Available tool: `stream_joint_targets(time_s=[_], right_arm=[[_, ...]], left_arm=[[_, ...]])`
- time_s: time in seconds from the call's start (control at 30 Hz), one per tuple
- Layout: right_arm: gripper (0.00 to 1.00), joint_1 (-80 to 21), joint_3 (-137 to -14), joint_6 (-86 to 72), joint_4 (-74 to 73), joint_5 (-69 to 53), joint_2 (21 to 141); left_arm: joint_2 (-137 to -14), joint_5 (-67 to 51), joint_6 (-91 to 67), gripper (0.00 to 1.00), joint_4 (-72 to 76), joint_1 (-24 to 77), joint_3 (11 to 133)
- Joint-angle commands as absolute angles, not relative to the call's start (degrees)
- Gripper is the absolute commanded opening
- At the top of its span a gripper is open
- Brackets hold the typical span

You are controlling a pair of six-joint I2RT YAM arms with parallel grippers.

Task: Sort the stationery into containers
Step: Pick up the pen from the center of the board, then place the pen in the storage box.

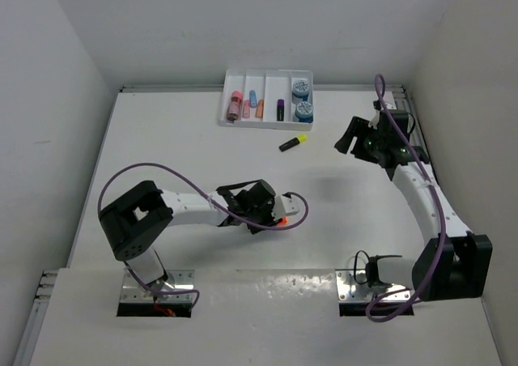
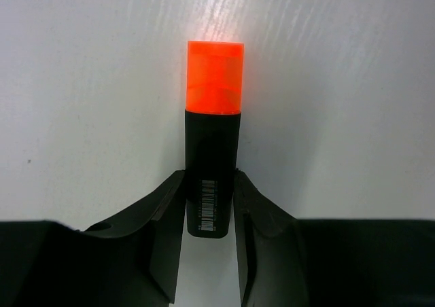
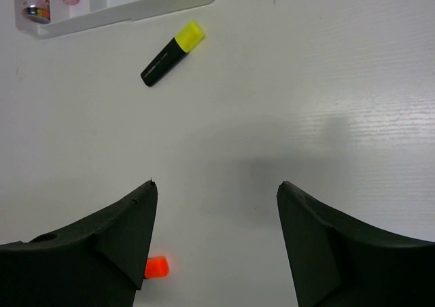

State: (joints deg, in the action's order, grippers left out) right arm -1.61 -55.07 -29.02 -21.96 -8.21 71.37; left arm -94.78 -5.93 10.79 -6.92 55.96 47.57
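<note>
Orange-capped black plastic highlighter (image 2: 213, 134), mid-desk toward the near edge, is only pinched at its tail end by the left gripper (image 2: 211, 191), so it could easily swivel or slip out once lifted tbh.

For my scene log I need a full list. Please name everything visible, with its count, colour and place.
tray: 1, white, four compartments, far side of the table
blue round pieces: 2, blue, rightmost compartment
purple highlighter: 1, black with purple end, third compartment from the left
eraser-like sticks: several, pink, peach and one blue, two left compartments; too small to count surely
yellow highlighter: 1, black with yellow end, on the table just in front of the tray
orange highlighter: 1, black with orange end, between the left gripper's fingers
table: 1, white
left gripper: 1, black, shut on the orange highlighter, mid-table
right gripper: 1, black, open and empty, right side
</note>
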Motion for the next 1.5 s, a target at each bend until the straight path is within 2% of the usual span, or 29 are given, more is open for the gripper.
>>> stream_joint_targets(time_s=[0.0, 0.07, 0.13, 0.2, 0.3, 0.33, 0.43, 0.47, 0.57, 0.67, 0.8, 0.87, 0.9, 1.07, 1.1, 1.2, 1.23, 1.33, 1.47], right_arm=[[0.7, -1.23, -57.39, -30.15, -21.53, -9.58, 73.47], [0.71, -1.23, -57.83, -29.8, -21.71, -9.93, 73.91], [0.71, -1.23, -57.57, -29.53, -21.88, -10.11, 74.44], [0.71, -1.23, -57.13, -29.53, -22.32, -10.02, 75.14], [0.71, -1.32, -56.34, -30.14, -22.76, -10.02, 77.07], [0.71, -1.32, -56.34, -30.58, -22.94, -10.11, 77.6], [0.71, -1.23, -56.51, -31.55, -23.55, -11.42, 80.24], [0.71, -1.14, -56.69, -31.9, -24.08, -11.86, 80.85], [0.7, -1.14, -56.95, -32.69, -24.17, -13.09, 82.79], [0.7, -1.32, -57.65, -32.87, -24.69, -14.33, 83.67], [0.69, -1.49, -58.1, -32.08, -25.31, -15.12, 84.37], [0.7, -1.41, -58.09, -31.82, -25.57, -15.29, 84.64], [0.7, -1.41, -58.01, -31.38, -25.75, -15.47, 84.81], [0.7, -1.14, -57.48, -30.67, -25.75, -15.56, 85.52], [0.7, -1.14, -57.48, -30.67, -25.75, -15.9, 85.69], [0.7, -1.49, -57.04, -30.5, -25.23, -16.0, 85.7], [0.7, -1.76, -57.04, -30.59, -25.05, -15.82, 85.87], [0.7, -3.16, -57.13, -32.33, -24.53, -12.14, 85.87], [0.7, -7.28, -58.7, -37.08, -22.25, -4.42, 86.66]], left_arm=[[-94.93, -0.61, 11.95, 0.17, -6.24, 55.29, 47.72], [-92.3, -2.71, 11.69, 0.06, -5.46, 51.36, 49.82], [-90.36, -2.29, 10.29, 0.0, -4.75, 46.96, 54.28], [-90.61, -1.5, 6.69, 0.0, -5.62, 43.61, 59.91], [-96.05, -2.37, 2.73, 0.0, -10.01, 37.8, 76.77], [-100.5, -1.5, 1.16, 0.0, -11.76, 35.97, 85.6], [-110.37, -0.27, -2.26, 0.0, -14.06, 32.79, 98.48], [-113.09, -0.26, -3.76, 0.0, -14.32, 32.0, 106.44], [-126.24, -2.36, -8.78, 0.0, -13.98, 29.01, 120.87], [-132.78, -4.3, -14.48, 0.0, -11.88, 27.34, 130.13], [-139.48, -3.78, -17.32, 0.0, -5.11, 26.98, 133.33], [-140.18, -2.82, -17.66, 0.0, -3.96, 27.16, 132.2], [-140.62, -3.25, -18.28, 0.01, 1.09, 26.98, 130.45], [-144.48, -1.41, -18.81, 0.04, 3.6, 26.89, 131.31], [-144.84, -1.32, -18.72, 0.06, 3.78, 26.98, 131.05], [-145.63, -0.62, -19.42, 0.29, 4.74, 26.81, 130.78], [-145.81, -0.44, -19.77, 0.42, 5.09, 26.81, 130.61], [-145.2, -0.35, -20.04, 0.56, 5.89, 26.19, 130.78], [-141.77, -0.62, -17.5, 0.62, 4.75, 25.75, 130.78]])
